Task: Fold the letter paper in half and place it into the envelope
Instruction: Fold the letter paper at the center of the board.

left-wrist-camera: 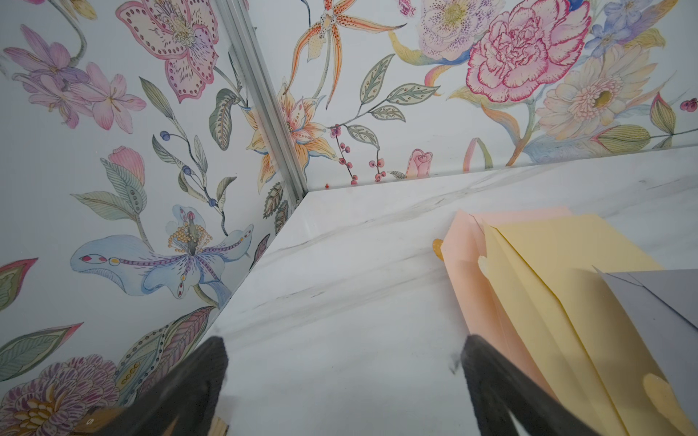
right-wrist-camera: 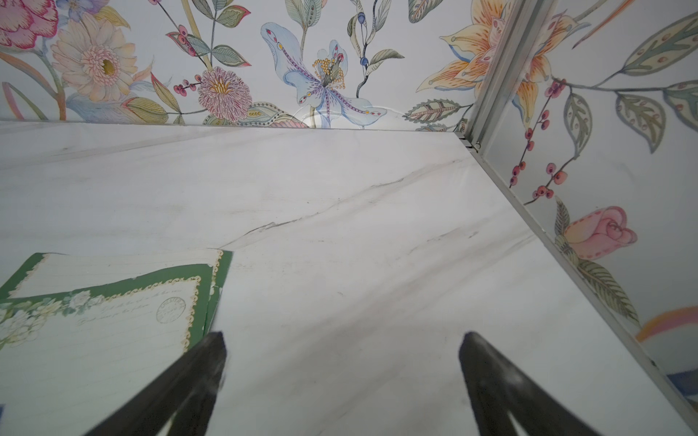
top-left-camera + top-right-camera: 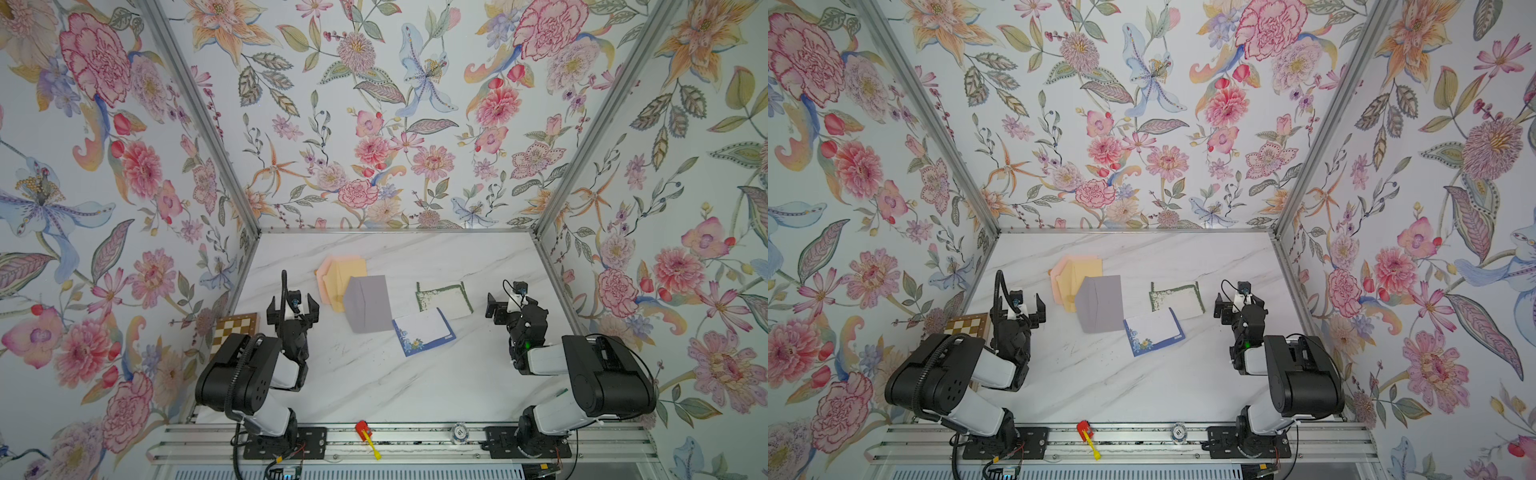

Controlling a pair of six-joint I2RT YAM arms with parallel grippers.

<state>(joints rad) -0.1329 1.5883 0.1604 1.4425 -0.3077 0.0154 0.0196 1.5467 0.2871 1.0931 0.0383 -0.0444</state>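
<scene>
Letter paper (image 3: 424, 331) w/ blue border: lying flat & unfolded, just beside grey envelope (image 3: 368, 303), on its right-arm side. Green-bordered sheet (image 3: 444, 296): sitting near, also on that side. Left gripper (image 3: 293, 306) & right gripper (image 3: 505, 309): hanging spread wide, holding nothing, well apart from the envelope on either side. Judging task as not begun; fold & insertion both waiting.

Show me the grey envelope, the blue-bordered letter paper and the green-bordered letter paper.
grey envelope (image 3: 368, 305), a top view, middle of its face.
blue-bordered letter paper (image 3: 423, 330), a top view, its white centre.
green-bordered letter paper (image 3: 1177, 297), a top view, its pale centre.
</scene>
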